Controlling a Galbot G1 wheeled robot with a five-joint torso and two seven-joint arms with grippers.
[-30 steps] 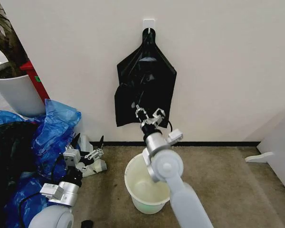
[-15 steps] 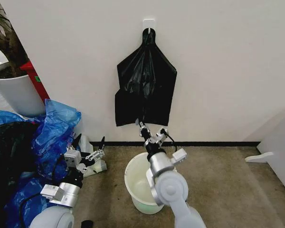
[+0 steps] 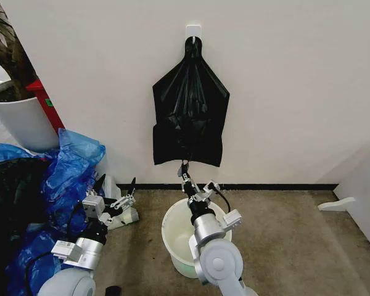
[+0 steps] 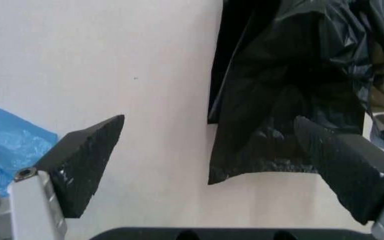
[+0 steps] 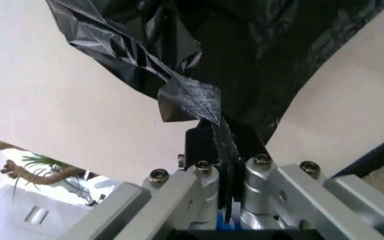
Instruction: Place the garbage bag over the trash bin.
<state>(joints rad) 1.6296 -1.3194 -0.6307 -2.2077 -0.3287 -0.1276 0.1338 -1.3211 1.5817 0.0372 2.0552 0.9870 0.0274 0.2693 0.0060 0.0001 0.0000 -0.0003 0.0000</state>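
At the far left a white plant pot (image 3: pixel 21 120) stands against the wall, with crumpled blue bags (image 3: pixel 65 169) heaped below it; the left gripper (image 3: pixel 114 196) hangs low just beside that heap, its jaws spread wide with nothing between them, the wall and the bag's lower edge showing beyond their gap in the left wrist view; further right the garbage bag (image 3: pixel 190 114) hangs from a wall hook (image 3: pixel 193 29), directly above the right gripper (image 3: pixel 193 183), whose jaws are clenched on a thin fold at the bag's bottom hem; the trash bin (image 3: pixel 176 237) sits on the floor right beneath those jaws, upright and unlined.
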